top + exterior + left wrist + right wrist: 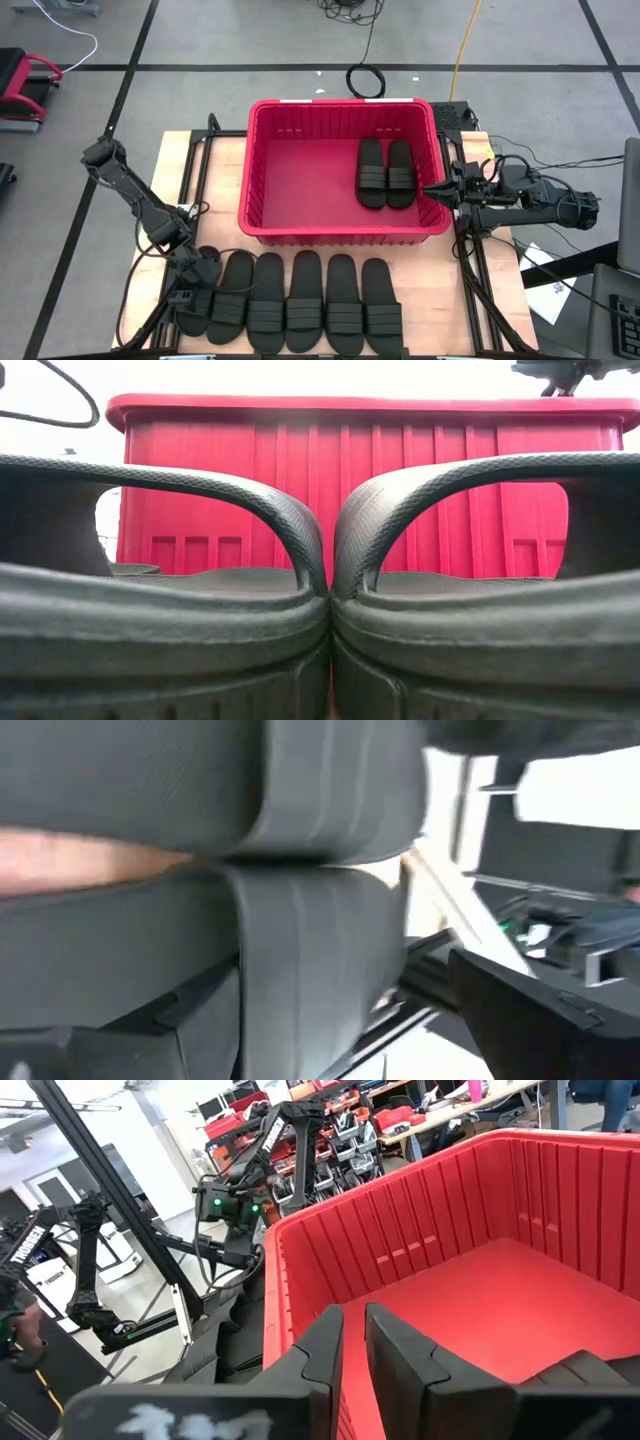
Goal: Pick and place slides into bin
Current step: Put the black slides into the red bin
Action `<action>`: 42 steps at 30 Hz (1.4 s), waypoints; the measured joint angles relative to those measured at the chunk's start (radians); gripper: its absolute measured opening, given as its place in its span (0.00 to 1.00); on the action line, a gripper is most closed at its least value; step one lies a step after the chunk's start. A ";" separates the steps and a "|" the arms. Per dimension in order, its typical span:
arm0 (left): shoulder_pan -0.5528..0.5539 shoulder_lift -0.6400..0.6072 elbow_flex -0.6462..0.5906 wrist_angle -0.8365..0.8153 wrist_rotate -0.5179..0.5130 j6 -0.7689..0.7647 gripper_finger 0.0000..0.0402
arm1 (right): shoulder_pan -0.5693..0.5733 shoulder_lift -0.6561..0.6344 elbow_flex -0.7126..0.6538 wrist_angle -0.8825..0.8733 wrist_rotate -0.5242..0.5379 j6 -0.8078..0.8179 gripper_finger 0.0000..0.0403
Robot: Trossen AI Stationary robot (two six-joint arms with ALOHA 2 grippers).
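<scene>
The red bin point(300, 232) stands mid-table with two black slides point(386, 172) lying side by side on its floor at the right. Several more slides point(305, 290) lie in a row along the table's near edge, soles down. Two of them fill the low view point(160, 610) in front of the bin point(400, 480). My left gripper point(190, 298) is low over the row's leftmost slide point(200, 315). It is open, with that slide's ribbed strap point(300, 950) between its wide-spread fingers. My right gripper point(438, 190) hangs shut at the bin's right rim, pointing level across the bin point(480, 1280). My left gripper point(290, 1035) comes slanting down from the table's left onto the leftmost slide, one finger point(540, 1010) on each side of the strap. Whether the fingers touch the slide I cannot tell.
The bin's left half point(300, 170) holds nothing. Black frame rails point(195, 165) run along both sides of the wooden tabletop. Cables trail beside the right arm point(520, 200), and a coiled cable point(366, 80) lies on the floor beyond the bin.
</scene>
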 joint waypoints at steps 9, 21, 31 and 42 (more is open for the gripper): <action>0.000 0.002 -0.050 0.067 0.041 -0.081 0.55 | 0.000 0.000 0.000 0.000 0.000 -0.005 0.10; 0.002 0.002 -0.033 0.175 0.165 -0.107 0.03 | 0.000 0.000 0.000 0.000 0.001 -0.052 0.10; 0.003 0.001 0.107 0.012 0.086 -0.095 0.01 | 0.000 0.000 0.000 0.000 0.004 -0.057 0.10; 0.071 0.011 0.656 -0.549 -0.291 0.141 0.00 | 0.000 0.000 0.000 0.000 0.000 -0.072 0.10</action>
